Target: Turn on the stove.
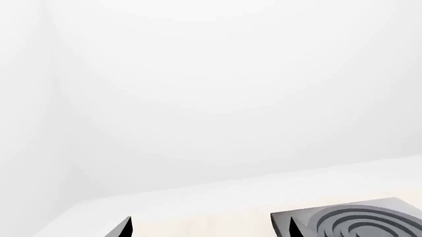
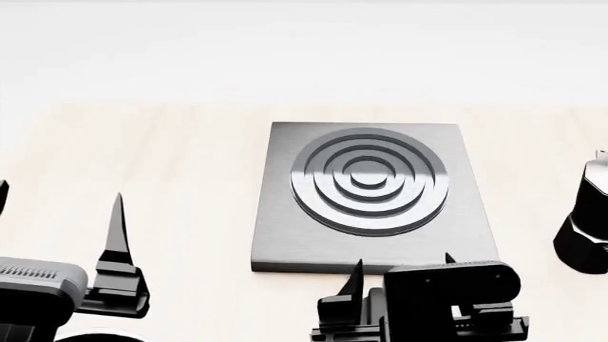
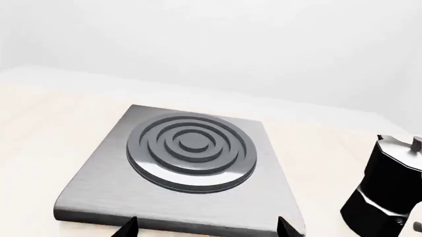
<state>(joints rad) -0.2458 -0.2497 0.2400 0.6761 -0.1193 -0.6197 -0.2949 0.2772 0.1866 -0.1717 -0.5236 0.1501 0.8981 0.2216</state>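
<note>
Right pincer [image 2: 404, 274]: positioned at the near edge of the stove [image 2: 371, 199], its two dark fingertips spread apart and pointing toward the plate; nothing between them. In the right wrist view the same tips show at either side of the stove's front edge, open and empty. Left pincer [image 2: 57, 214]: well to the left of the stove, over bare counter [image 2: 142, 164]; one tall black finger [image 2: 118, 228] is plain, the other only a sliver at the head view's left border; tips wide apart, holding nothing. Stove: flat square plate of brushed grey metal, lying flat on the pale wood-toned counter, near its middle in the head view, with a raised burner [image 2: 369, 179] of concentric rings centred on it. Knob: not visible in any view; the right pincer's body covers the strip in front of the plate. Moka pot [image 2: 584, 221]: black, upright, to the right of the stove and apart from it, partly cut by the view's edge. Background: plain white wall [image 1: 211, 89].
</note>
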